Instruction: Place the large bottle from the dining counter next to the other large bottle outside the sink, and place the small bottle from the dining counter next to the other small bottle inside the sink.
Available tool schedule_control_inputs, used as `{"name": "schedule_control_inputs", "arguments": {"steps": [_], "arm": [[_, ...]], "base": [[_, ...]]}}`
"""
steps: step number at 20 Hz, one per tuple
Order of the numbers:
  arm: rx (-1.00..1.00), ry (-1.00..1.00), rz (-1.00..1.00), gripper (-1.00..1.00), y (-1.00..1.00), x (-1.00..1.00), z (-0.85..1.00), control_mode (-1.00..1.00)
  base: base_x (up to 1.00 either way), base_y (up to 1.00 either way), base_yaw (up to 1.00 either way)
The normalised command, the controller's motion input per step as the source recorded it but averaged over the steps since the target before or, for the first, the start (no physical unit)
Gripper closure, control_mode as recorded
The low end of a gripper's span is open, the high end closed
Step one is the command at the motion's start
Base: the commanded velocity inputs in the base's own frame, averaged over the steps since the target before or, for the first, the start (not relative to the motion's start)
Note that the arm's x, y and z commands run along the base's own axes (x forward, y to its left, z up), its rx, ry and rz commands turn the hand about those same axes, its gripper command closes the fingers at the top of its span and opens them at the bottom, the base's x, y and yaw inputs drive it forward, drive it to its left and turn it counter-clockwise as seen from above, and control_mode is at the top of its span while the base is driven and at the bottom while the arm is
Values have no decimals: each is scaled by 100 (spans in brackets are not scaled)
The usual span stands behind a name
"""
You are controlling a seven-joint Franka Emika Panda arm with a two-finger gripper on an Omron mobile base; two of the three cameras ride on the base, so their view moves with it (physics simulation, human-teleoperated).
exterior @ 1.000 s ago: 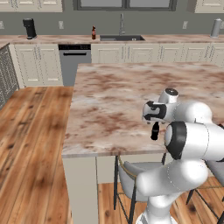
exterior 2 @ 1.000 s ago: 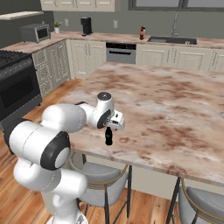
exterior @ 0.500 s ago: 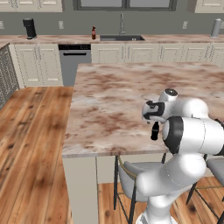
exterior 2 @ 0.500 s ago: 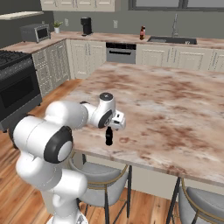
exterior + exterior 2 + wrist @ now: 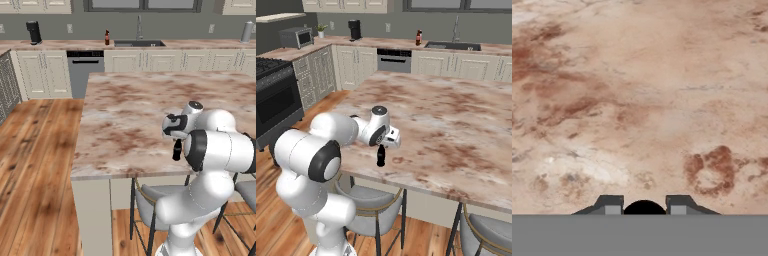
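My gripper [image 5: 176, 141] [image 5: 381, 148] points down over the front part of the dining counter [image 5: 125, 110] [image 5: 456, 120] and is shut on the neck of the small black bottle [image 5: 177, 151] [image 5: 380, 158]. The bottle is upright; whether its base touches the marble I cannot tell. In the hand view its round black top [image 5: 644, 208] sits between the fingertips [image 5: 610, 204]. Far back, the pinkish-red large bottle [image 5: 106, 37] [image 5: 418, 37] stands on the wall counter left of the sink [image 5: 139, 44] [image 5: 452, 46]. The brown large bottle is just behind it, partly hidden.
Two stools [image 5: 152, 200] [image 5: 373, 205] stand under the island's front edge, below the arm. A coffee maker [image 5: 33, 31] [image 5: 354, 29] and a microwave [image 5: 296, 36] are on the back counter. A black stove [image 5: 276, 97] stands to the left.
The gripper and the small black bottle have stayed in the same spot. The arm's links have shifted slightly, and the hand has turned and closed its fingers on the bottle.
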Motion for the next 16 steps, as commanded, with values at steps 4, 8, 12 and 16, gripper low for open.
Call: {"name": "schedule_control_inputs", "arguments": {"steps": [4,8,12,16], "arm": [[0,1,0,100,3,-9,-33,-100],[1,2,0,100,3,-11,-24,-100],[0,6,0,100,14,-1,33,-100],[-3,8,0,100,12,0,77,-100]], "base": [[0,0,0],[0,0,0],[0,0,0],[0,0,0]]}}
